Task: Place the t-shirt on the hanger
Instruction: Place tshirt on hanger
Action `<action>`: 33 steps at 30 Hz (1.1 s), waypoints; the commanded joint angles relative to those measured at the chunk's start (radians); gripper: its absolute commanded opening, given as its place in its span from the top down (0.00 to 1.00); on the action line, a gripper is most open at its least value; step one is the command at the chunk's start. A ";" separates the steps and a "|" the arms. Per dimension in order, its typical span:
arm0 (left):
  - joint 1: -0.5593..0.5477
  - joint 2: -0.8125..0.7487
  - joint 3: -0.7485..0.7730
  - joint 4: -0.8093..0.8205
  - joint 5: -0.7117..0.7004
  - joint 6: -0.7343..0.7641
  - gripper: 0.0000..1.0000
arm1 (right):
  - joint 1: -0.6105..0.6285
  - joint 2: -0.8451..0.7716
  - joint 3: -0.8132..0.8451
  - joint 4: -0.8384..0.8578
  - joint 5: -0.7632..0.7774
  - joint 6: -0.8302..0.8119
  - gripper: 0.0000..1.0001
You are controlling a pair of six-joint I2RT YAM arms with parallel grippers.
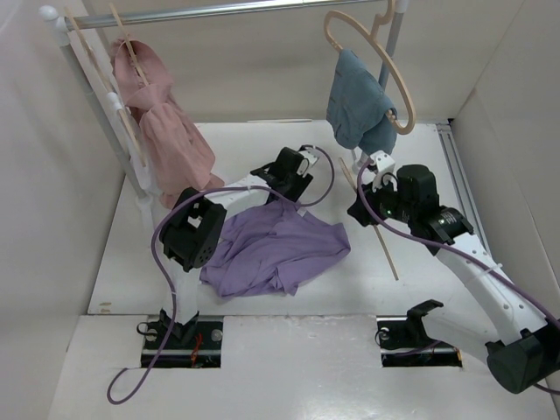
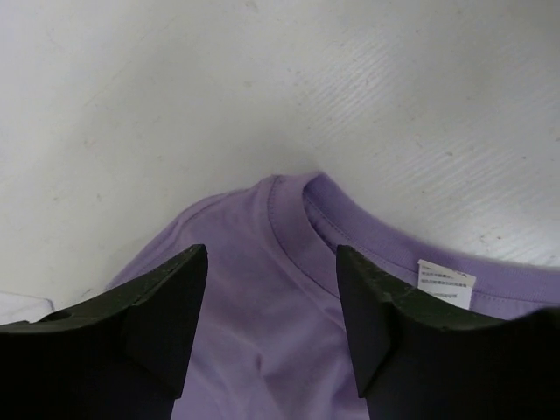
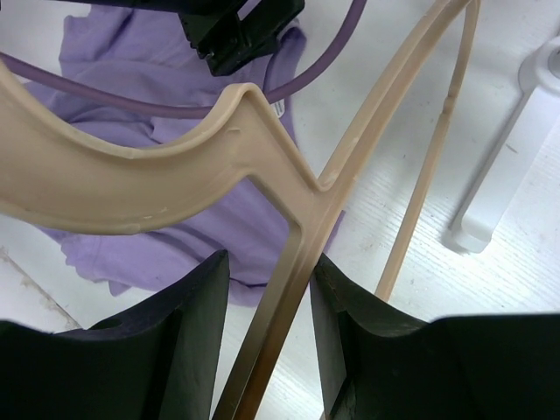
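Left wrist | left pincer (image 2: 269,262) gaped over t-shirt (image 2: 262,341) collar (looked soft, limp; best pinched at ribbed edge), crumpled on table (image 2: 131,87) | right pincer (image 3: 267,267) clamped stiff hanger (image 3: 157,184).

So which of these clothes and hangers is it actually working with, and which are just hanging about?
Part of the job: the purple t-shirt, crumpled on the table; the bare wooden hanger, gripped in the right claw; the left claw, open over the shirt's collar.
Just there: the pink garment and the blue-grey garment, both hanging from the rail.
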 commanded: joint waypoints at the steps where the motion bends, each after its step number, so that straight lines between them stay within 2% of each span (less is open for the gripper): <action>1: -0.003 -0.016 0.001 -0.013 0.057 -0.012 0.43 | -0.003 -0.020 0.022 0.015 -0.034 -0.024 1.00; 2: -0.003 -0.016 0.001 -0.013 0.073 -0.012 0.40 | -0.003 -0.020 0.022 0.015 -0.046 -0.033 1.00; 4: -0.003 0.004 0.025 -0.024 0.092 -0.033 0.25 | -0.003 -0.020 0.022 0.006 -0.047 -0.034 1.00; 8: -0.003 0.023 0.035 -0.012 0.031 -0.033 0.27 | -0.003 -0.029 0.022 0.006 -0.056 -0.043 1.00; 10: -0.003 0.058 0.070 -0.023 -0.010 -0.024 0.31 | -0.003 -0.029 0.022 0.006 -0.065 -0.043 1.00; 11: -0.003 0.067 0.070 -0.033 -0.010 -0.012 0.37 | -0.003 -0.029 0.013 0.006 -0.065 -0.043 1.00; 14: -0.003 0.079 0.070 -0.033 -0.019 -0.001 0.43 | -0.003 -0.039 0.013 0.006 -0.065 -0.043 1.00; 20: 0.006 0.040 0.059 -0.044 -0.001 -0.001 0.98 | -0.003 -0.039 0.013 -0.005 -0.089 -0.043 1.00; 26: 0.024 -0.025 0.039 -0.084 0.042 -0.010 1.00 | -0.003 -0.028 0.022 -0.014 -0.206 -0.093 1.00; 33: 0.061 -0.048 0.099 -0.144 0.146 -0.021 1.00 | 0.008 0.001 0.013 0.019 -0.490 -0.178 1.00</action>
